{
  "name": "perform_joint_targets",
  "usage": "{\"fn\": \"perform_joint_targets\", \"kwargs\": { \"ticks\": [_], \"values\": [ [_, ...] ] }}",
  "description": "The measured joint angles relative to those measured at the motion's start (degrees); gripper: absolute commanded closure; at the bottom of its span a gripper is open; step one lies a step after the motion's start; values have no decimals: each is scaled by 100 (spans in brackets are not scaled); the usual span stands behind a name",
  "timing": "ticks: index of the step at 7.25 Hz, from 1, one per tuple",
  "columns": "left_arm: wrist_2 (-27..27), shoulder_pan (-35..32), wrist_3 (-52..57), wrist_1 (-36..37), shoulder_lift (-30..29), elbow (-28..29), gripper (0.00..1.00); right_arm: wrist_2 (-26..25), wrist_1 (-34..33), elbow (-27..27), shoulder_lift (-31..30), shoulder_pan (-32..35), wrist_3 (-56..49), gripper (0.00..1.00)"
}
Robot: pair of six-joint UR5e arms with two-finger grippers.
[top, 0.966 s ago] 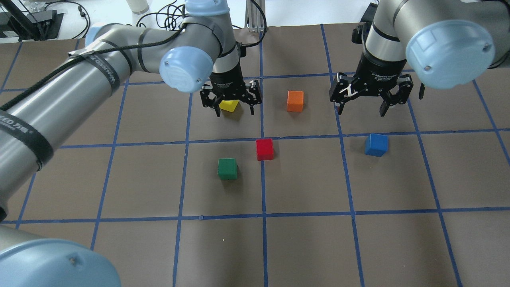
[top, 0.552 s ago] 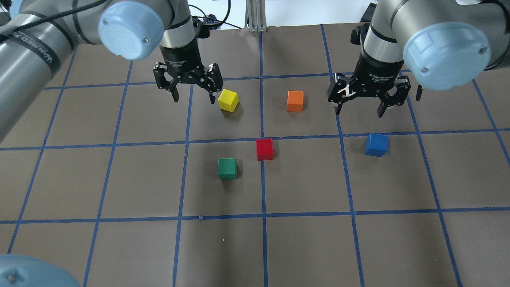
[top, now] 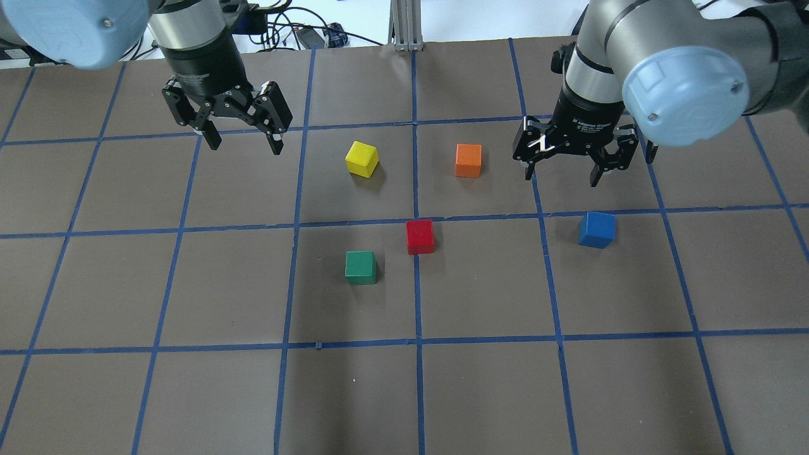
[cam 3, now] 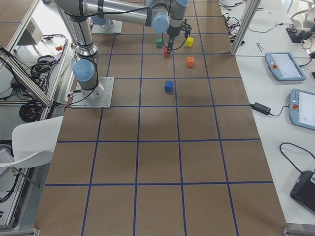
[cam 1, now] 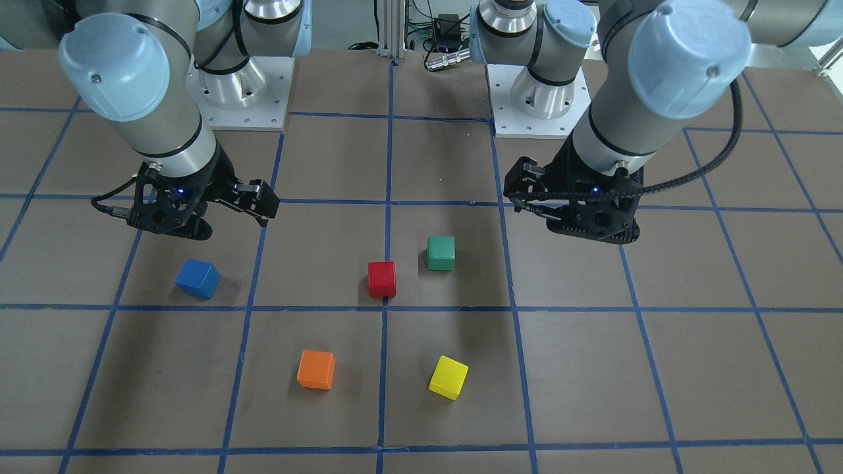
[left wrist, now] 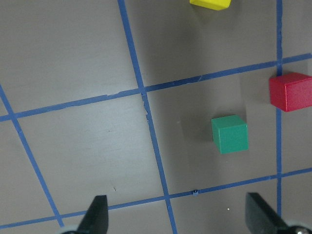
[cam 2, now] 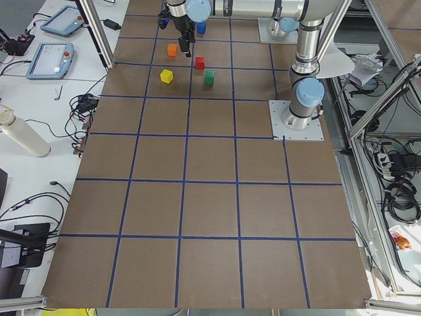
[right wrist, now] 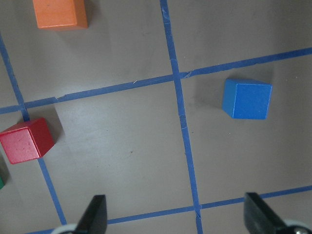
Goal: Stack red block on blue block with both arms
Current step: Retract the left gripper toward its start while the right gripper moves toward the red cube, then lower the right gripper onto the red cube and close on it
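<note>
The small matte red cube sits on the brown-papered table, astride a blue tape line, well apart from the small matte blue cube. The silver-grey left arm and right arm both hover with jaws spread wide.

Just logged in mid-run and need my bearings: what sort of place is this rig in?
Probably a robotics lab: a table gridded with blue tape, teach pendants on the side bench, aluminium framing around the cell.
</note>
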Motion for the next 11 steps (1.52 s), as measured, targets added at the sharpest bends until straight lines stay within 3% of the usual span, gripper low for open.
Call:
{"fn": "perform_joint_targets", "kwargs": {
  "ticks": [6,11],
  "values": [
    [20,154,71,113,651,-685,0,186,-1111,-5,691,924,634,0],
    [13,278,168,139,659,-729,0,466,-1982,-8,1458,1489,678,0]
  ]
}}
